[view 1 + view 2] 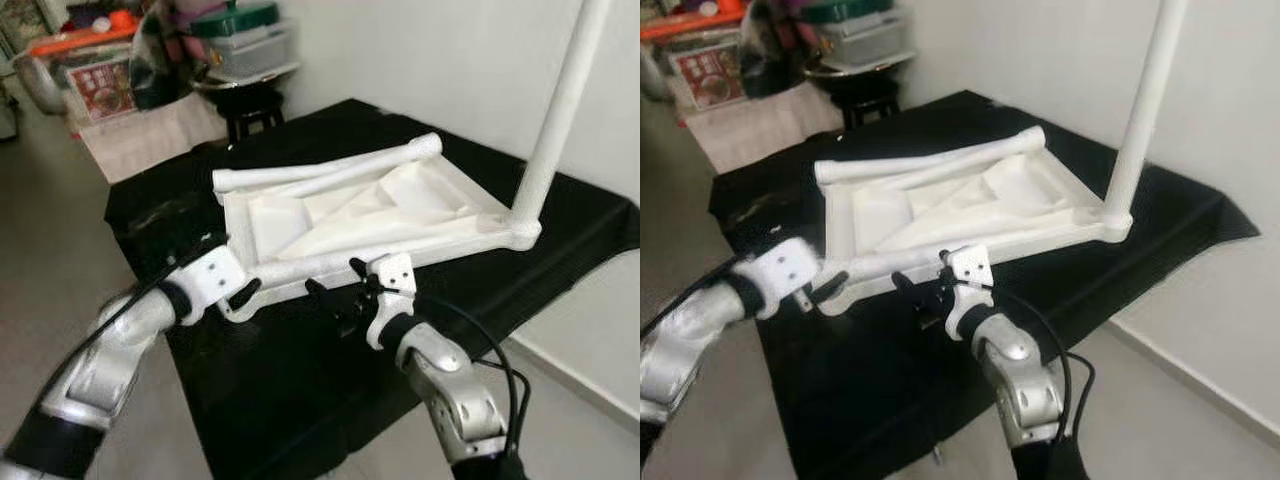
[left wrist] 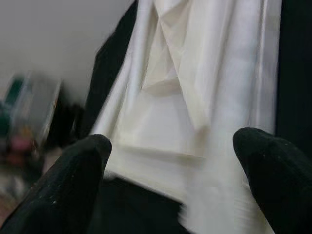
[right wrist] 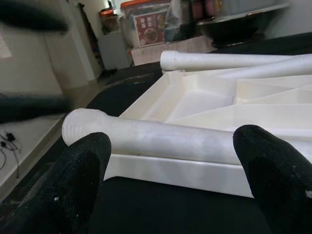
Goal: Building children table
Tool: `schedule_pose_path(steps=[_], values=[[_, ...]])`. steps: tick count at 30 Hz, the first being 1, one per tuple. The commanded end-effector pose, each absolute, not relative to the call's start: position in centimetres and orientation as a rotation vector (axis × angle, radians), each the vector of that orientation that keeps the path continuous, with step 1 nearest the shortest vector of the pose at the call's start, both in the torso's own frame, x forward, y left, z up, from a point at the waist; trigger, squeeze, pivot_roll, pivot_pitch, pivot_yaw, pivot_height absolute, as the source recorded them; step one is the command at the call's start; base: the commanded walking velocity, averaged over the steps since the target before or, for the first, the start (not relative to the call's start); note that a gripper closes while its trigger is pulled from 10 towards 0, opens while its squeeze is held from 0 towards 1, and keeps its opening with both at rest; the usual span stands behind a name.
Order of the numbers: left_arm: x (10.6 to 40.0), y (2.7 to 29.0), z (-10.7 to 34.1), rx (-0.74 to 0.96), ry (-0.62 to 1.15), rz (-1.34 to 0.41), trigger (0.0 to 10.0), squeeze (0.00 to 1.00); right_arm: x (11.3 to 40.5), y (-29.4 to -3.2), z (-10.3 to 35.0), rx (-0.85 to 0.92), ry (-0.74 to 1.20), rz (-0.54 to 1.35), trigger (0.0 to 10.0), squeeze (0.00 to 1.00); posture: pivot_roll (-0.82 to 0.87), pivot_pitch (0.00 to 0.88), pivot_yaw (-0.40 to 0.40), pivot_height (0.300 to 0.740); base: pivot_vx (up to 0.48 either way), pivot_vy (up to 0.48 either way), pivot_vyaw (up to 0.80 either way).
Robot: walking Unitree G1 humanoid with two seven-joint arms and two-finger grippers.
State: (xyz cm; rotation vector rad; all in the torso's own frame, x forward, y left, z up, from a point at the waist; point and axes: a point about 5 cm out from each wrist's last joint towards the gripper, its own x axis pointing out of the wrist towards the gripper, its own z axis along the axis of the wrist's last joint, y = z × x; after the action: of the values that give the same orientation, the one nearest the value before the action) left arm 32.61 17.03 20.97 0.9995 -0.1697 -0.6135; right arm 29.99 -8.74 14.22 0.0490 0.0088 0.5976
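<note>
- Left eye view first: we've got the white tabletop (image 1: 370,215) lying upside down on the black cloth (image 1: 300,390), ribbed underside facing up.
- One leg (image 1: 560,110) already stands upright in the near right corner socket, so we judge the build partly done, with three legs to go.
- Three loose legs lie across the tabletop: two (image 1: 330,172) along the far edge, and the near leg (image 1: 330,265) resting along the edge closest to us.
- Our left gripper (image 1: 240,297) is at the near left corner of the tabletop, just at the end of that near leg; the left wrist view shows its fingers (image 2: 73,185) spread wide, with white plastic between them and nothing gripped.
- Our right gripper (image 1: 918,290) sits just beside the middle of the near leg; the right wrist view has its fingers (image 3: 78,180) wide apart too, the leg's plain body (image 3: 78,126) lying straight ahead between them.
- So the step in hand looks like picking up the near leg.
- Next move, as we read it: close on the tube squarely, lift it, stand it upright and seat it in a free corner socket.
- It's a round tube, so we'd expect it to roll if pinched off-centre.
</note>
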Motion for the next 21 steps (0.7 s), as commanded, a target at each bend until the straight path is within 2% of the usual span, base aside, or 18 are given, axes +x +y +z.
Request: schedule_pose_path(steps=[1,4,5,11,12,13,15,21], values=[[33.0,17.6,19.8,1.095,-0.103,-0.663,10.0,0.0,29.8,-8.2,14.4,0.062,0.001,0.61,10.0,0.0,-0.12,0.05,0.104,0.74,0.0,0.0,0.0],[34.1,17.3,20.1,1.149,-0.083,-0.712,10.0,0.0,29.7,-8.3,14.5,0.061,0.0,0.608,10.0,0.0,-0.13,0.068,0.107,0.74,0.0,0.0,0.0],[35.9,16.3,21.2,1.131,-0.038,-0.797,10.0,0.0,29.2,-8.4,14.6,0.061,0.002,0.608,10.0,0.0,-0.14,0.095,0.11,0.74,0.0,0.0,0.0],[36.9,15.5,22.2,1.073,0.011,-0.901,10.0,0.0,28.7,-8.6,14.8,0.065,0.005,0.609,10.0,0.0,-0.15,0.121,0.112,0.74,0.0,0.0,0.0],[38.2,15.7,23.3,0.979,0.174,-1.007,10.0,0.0,27.6,-8.8,15.0,0.084,0.018,0.615,10.0,0.0,-0.16,0.211,0.133,0.74,0.0,0.0,0.0],[38.2,15.7,23.3,0.979,0.174,-1.007,10.0,0.0,27.6,-8.8,15.0,0.084,0.018,0.615,10.0,0.0,-0.16,0.211,0.133,0.74,0.0,0.0,0.0],[38.7,16.1,24.0,0.92,0.303,-1.065,10.0,0.0,26.7,-8.9,15.2,0.1,0.03,0.622,10.0,0.0,-0.16,0.246,0.142,0.74,0.0,0.0,0.0],[39.4,16.8,24.3,0.88,0.458,-1.038,10.0,0.0,25.5,-8.9,15.4,0.118,0.048,0.636,10.0,0.0,-0.16,0.299,0.146,0.74,0.0,0.0,0.0]])
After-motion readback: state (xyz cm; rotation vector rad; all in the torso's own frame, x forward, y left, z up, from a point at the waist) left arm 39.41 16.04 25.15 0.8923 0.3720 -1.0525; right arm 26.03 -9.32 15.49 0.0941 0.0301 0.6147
